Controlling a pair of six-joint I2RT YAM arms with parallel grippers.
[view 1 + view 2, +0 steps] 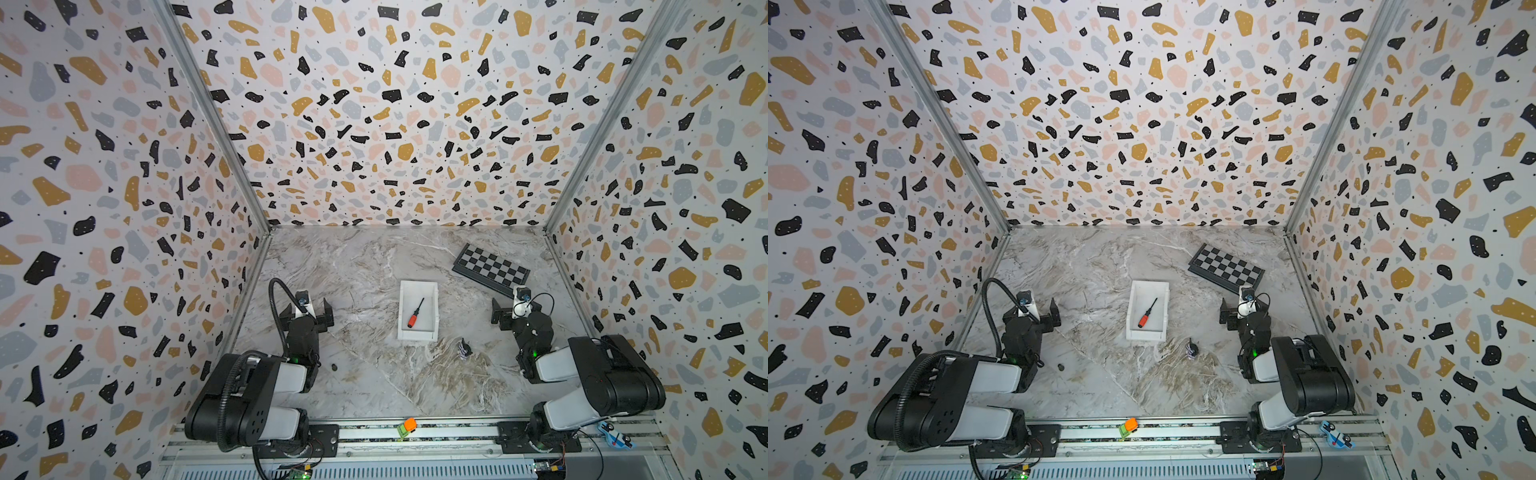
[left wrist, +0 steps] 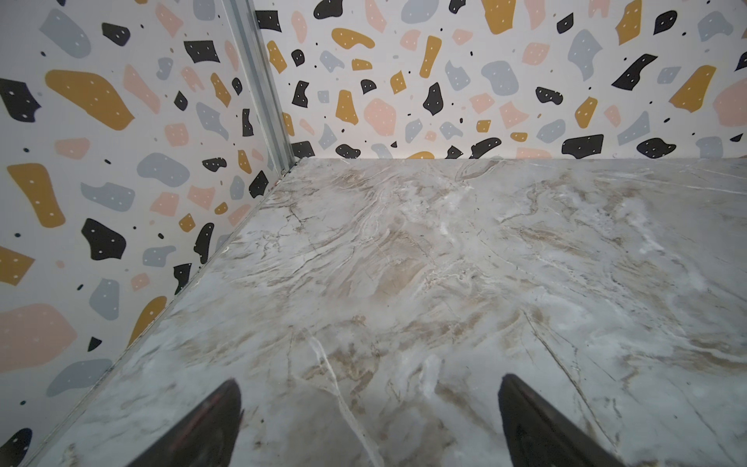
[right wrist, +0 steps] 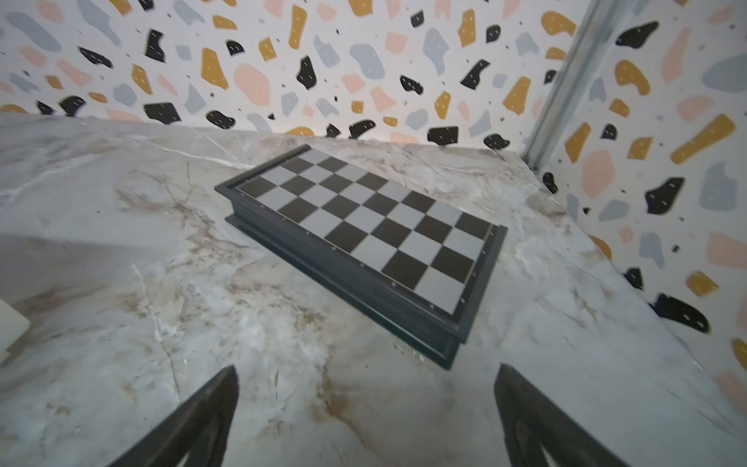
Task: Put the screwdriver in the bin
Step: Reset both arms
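And there it is: the screwdriver (image 1: pixel 415 313) lies slantwise on the floor of the white bin (image 1: pixel 419 336), handle toward the near end, nothing else in there with it. Left hand (image 1: pixel 308 311) spread wide and empty over bare worktop (image 1: pixel 365 266); right hand (image 1: pixel 515 309) likewise gaping, empty, near the chessboard (image 1: pixel 491 264). To my eye the job's done, and all that's called for next is keeping both hands clear.
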